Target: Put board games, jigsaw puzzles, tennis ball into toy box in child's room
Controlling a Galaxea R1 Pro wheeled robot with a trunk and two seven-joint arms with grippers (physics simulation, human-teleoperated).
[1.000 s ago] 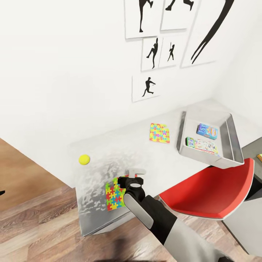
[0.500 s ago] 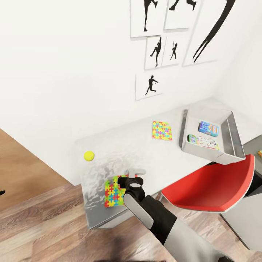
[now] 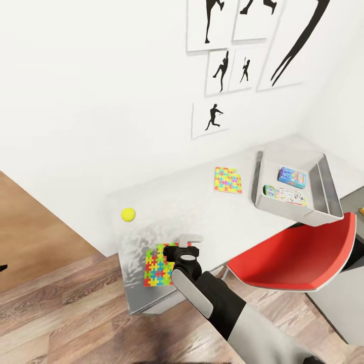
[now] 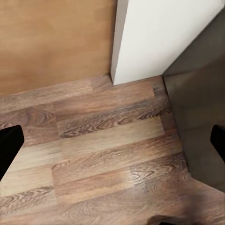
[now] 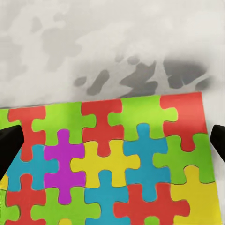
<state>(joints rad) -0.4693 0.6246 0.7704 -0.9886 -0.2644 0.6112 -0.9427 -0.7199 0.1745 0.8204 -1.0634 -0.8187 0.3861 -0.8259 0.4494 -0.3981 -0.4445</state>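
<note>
The bench [image 3: 212, 212] carries the toy box [image 3: 323, 194] well to the right claw's [image 3: 183, 246] right. This wide-open claw holds a puzzle [image 5: 112, 164], whose pieces show in the wrist view. The left claw [image 4: 112, 140], spread wide, faces floor [image 4: 103, 154].

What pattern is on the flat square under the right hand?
Interlocking jigsaw pieces in red, green, yellow, blue and purple; the right wrist view shows it best.

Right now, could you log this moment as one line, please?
right gripper: holding near puzzle | toy box: two games | ball: on table
</note>
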